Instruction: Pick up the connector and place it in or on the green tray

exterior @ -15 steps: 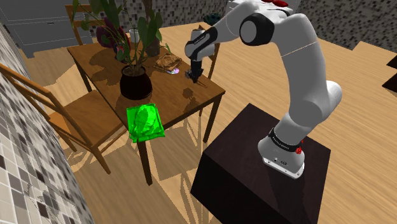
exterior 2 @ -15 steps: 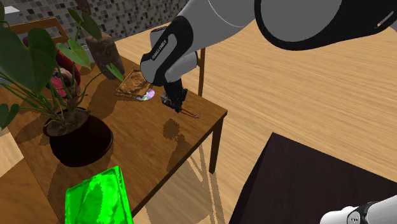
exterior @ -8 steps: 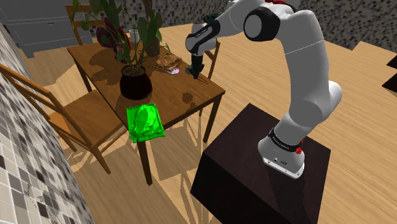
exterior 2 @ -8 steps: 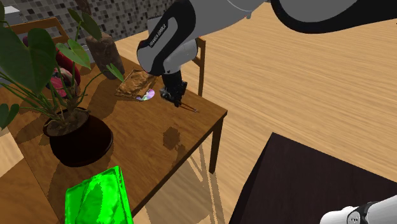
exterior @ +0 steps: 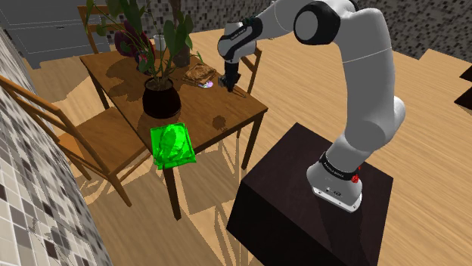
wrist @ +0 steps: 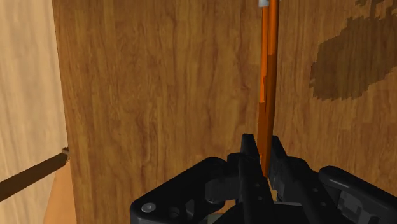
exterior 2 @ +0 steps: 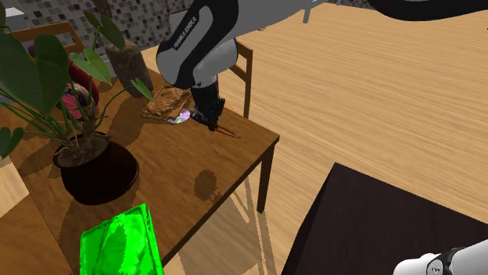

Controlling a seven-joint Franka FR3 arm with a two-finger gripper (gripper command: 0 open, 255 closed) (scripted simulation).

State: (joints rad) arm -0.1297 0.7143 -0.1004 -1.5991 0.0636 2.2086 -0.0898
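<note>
The connector (wrist: 270, 83) is a thin orange rod with a small pale tip. My gripper (wrist: 263, 159) is shut on its near end, the two black fingers (wrist: 249, 156) clasping it between them. In the second exterior view the gripper (exterior 2: 209, 119) hangs above the wooden table's (exterior 2: 180, 168) far right part, and the connector (exterior 2: 228, 133) slants down from it as a thin brown line. The shoulder view has the gripper (exterior: 227, 85) over the table's right corner. A bright green tray (exterior: 172, 145) sits at the table's near edge, also visible as the green tray (exterior 2: 121, 242).
A big potted plant in a black pot (exterior: 161, 98) stands left of the gripper, behind the tray. A shiny disc (exterior 2: 183, 117) and a brown object (exterior 2: 166, 101) lie close behind the gripper. Wooden chairs (exterior: 72, 136) flank the table. The dark stand (exterior: 302, 204) is at lower right.
The gripper has risen and drifted toward the table's far side, carrying the connector with it. Its shadow on the tabletop has shifted a little toward the tray.
</note>
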